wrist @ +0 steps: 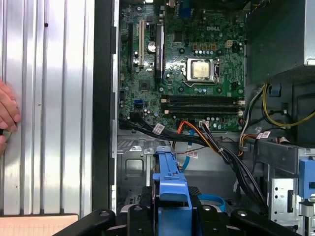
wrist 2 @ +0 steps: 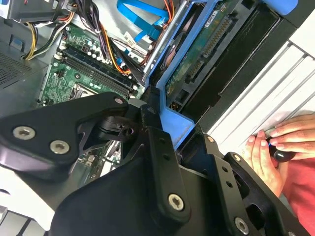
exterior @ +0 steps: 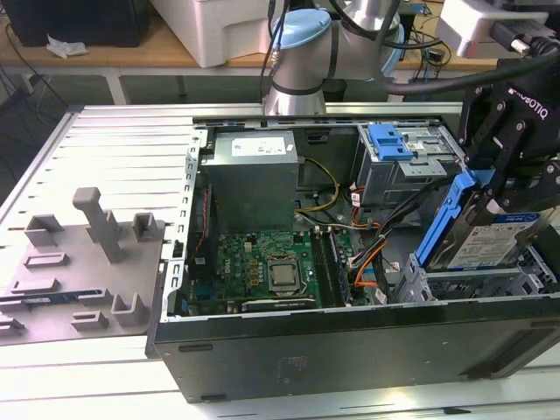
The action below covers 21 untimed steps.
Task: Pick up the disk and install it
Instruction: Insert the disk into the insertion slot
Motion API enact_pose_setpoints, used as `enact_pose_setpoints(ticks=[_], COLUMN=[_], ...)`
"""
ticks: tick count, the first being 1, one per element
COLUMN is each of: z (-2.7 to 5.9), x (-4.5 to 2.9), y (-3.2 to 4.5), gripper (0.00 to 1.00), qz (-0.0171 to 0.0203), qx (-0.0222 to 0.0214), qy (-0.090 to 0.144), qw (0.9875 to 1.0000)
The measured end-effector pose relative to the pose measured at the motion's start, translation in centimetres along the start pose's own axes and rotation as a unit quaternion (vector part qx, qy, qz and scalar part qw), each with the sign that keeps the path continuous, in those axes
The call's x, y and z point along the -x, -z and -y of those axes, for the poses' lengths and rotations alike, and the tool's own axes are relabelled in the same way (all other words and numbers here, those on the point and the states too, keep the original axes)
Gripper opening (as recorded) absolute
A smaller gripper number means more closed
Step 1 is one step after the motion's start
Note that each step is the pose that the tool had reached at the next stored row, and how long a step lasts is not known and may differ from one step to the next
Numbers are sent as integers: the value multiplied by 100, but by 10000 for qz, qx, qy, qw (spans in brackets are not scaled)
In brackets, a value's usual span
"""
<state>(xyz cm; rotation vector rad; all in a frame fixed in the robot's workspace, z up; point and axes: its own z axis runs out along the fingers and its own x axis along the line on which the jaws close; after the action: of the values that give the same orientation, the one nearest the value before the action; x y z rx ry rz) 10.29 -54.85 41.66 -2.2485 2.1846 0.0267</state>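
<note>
Disk: tilted, low end at the top of the drive cage in the exterior view's right corner of the case; not seated yet.
Claw: clamped on the disk's upper end, gripping by the blue rails.
Doing it well: I'd level it so both rails line up with the cage guides, and go in slow.
Room: tight. The cable bundle is just beside it, with the cage wall on the other side. There's also a hand on the tabletop near the case.
</note>
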Motion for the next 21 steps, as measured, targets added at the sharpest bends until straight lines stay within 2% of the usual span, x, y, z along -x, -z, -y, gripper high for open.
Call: enact_pose_setpoints(ticks=[15, 21], z=[1, 2], x=[-3, -4], y=[-147, -183], gripper=[37, 37], qz=[2, 3], qx=[0, 0], qy=[0, 0], qw=[10000, 10000])
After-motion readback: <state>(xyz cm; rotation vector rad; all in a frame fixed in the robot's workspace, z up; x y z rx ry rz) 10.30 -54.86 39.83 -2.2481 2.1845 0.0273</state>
